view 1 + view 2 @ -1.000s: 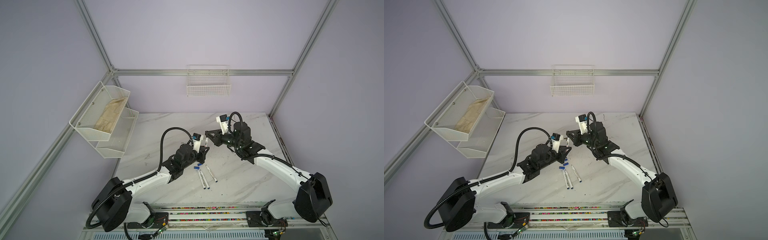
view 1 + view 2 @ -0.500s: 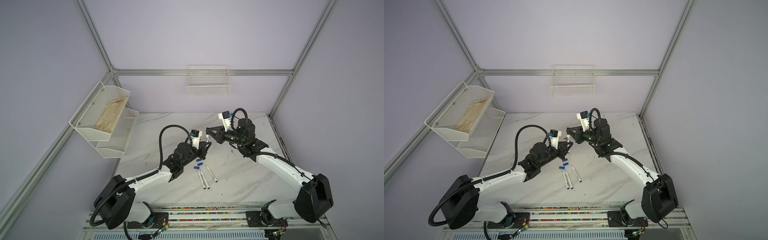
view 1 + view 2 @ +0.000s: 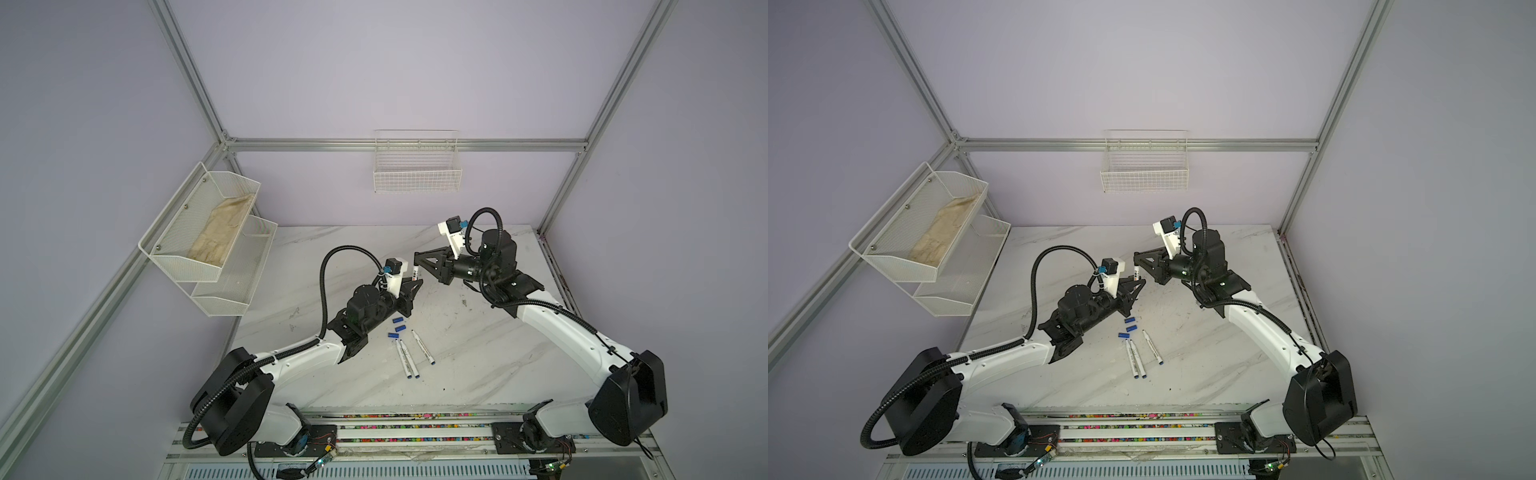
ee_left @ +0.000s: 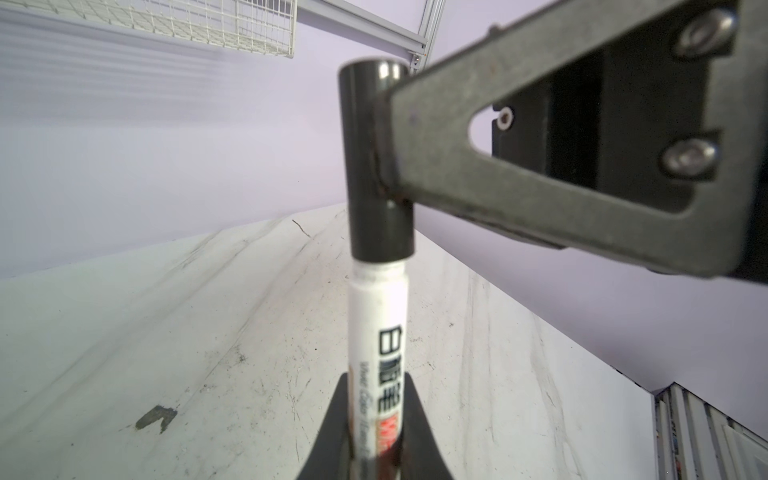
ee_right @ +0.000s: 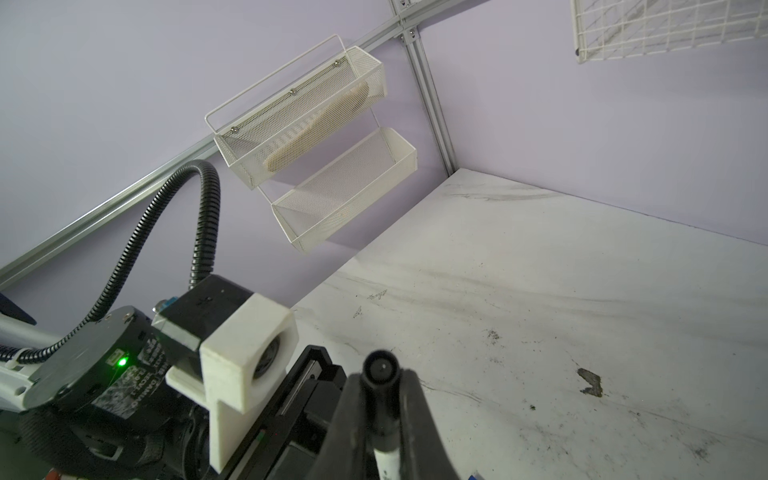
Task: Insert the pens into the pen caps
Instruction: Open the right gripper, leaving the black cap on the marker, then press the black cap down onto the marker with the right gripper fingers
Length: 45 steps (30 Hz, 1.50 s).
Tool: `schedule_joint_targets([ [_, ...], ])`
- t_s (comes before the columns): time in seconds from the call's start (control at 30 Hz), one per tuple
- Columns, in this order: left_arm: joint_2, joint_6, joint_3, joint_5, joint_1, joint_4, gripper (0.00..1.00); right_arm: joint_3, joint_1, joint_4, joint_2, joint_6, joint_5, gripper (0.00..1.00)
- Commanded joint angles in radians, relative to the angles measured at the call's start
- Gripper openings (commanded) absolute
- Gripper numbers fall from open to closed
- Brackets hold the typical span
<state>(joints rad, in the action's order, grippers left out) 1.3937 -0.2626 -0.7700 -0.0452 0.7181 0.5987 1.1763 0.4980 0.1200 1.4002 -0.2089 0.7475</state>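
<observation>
Plainly, both grippers were clenched on one assembly near the middle of both top views. The left gripper (image 4: 376, 380) grasped the white barrel of a pen (image 4: 380, 332) low down, and the pen rose out of its jaws, roughly upright over the table (image 3: 478, 353). The right gripper (image 5: 381, 388) reached in from the right of the frame and pinched the black cap (image 4: 372, 166) crosswise, so that cap and barrel shared one long axis. In the left wrist view the cap sat over the pen's writing end, with a short white collar showing just under its mouth. Whether it had seated fully could not be told.

That shared axis was what the coming move turned on. The cap lay straight beyond the left jaws along the barrel, so any last push would likely have to run down that line. A sideways shove would probably cock the cap or twist the pen in the grip.

Lower in the frame, three blue caps (image 3: 398, 320) lay close together on the table just beside the left arm's wrist. Just below them three loose pens (image 3: 409, 360) lay flat, uncapped, two side by side and the third slightly to the right, all slanting with their blue ends toward the bottom of the frame. The left gripper was the nearer one to them.
</observation>
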Motion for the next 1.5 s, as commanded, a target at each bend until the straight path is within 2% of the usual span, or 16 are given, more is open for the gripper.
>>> schedule_joint_targets([
  [0.0,-0.014,0.041,0.021,0.172,-0.021,0.279,0.00,-0.018,0.027,-0.198,-0.016,0.023,0.161,0.00],
  [0.07,-0.013,0.063,0.027,0.179,-0.015,0.283,0.00,-0.011,0.027,-0.197,-0.020,0.024,0.152,0.03],
  [0.3,-0.005,0.091,0.062,0.183,-0.002,0.293,0.00,0.023,0.027,-0.176,-0.068,0.040,0.019,0.43],
  [0.4,-0.002,0.088,0.080,0.182,0.000,0.294,0.00,0.037,0.027,-0.174,-0.093,0.051,-0.042,0.52],
  [0.5,-0.001,0.089,0.093,0.187,0.004,0.270,0.00,0.046,0.027,-0.170,-0.118,0.065,-0.109,0.55],
  [0.67,-0.002,0.094,0.119,0.183,0.034,0.231,0.00,0.085,0.027,-0.125,-0.113,0.040,-0.221,0.54],
  [0.9,0.007,0.076,0.138,0.198,0.079,0.221,0.00,0.179,0.059,-0.149,0.017,0.049,-0.187,0.50],
  [1.17,0.010,0.074,0.136,0.203,0.090,0.219,0.00,0.181,0.111,-0.167,0.048,0.060,-0.177,0.46],
  [1.3,0.011,0.078,0.129,0.190,0.091,0.213,0.00,0.170,0.113,-0.171,0.047,0.052,-0.184,0.34],
  [1.47,0.008,0.073,0.120,0.182,0.091,0.211,0.00,0.150,0.113,-0.169,0.057,0.037,-0.173,0.15],
])
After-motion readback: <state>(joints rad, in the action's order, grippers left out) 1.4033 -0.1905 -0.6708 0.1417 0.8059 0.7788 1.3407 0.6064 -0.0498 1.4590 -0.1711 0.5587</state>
